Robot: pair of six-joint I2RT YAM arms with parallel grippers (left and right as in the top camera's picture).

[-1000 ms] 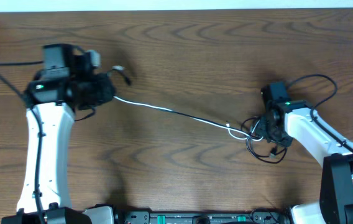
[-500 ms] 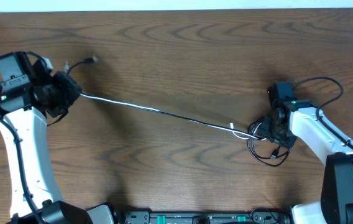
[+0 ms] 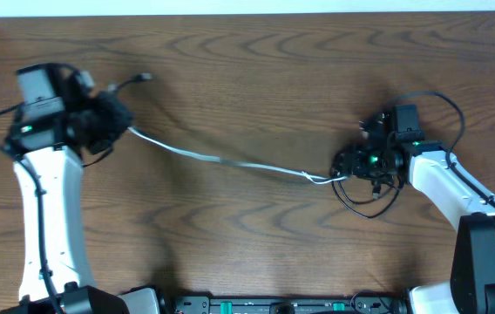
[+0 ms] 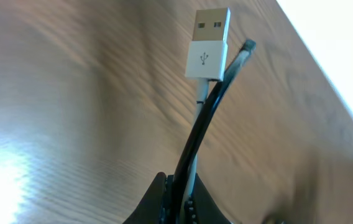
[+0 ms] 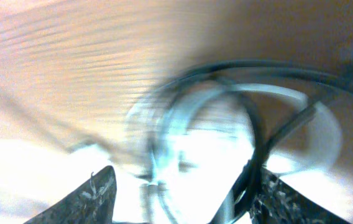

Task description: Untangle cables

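Place: robot lab or test bench.
Arms: white left arm and white right arm, both rising from the near edge.
Surface: one dark wood-grain table.
Hardware: black rail with green fittings along the near edge.
Backdrop: plain white strip behind the table.

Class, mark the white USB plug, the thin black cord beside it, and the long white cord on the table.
white USB plug [image 4: 207, 60], left wrist view, its white housing.
thin black cord [image 4: 217, 96], left wrist view, upper stretch below its tip.
long white cord [image 3: 230, 162], overhead view, middle of its span.
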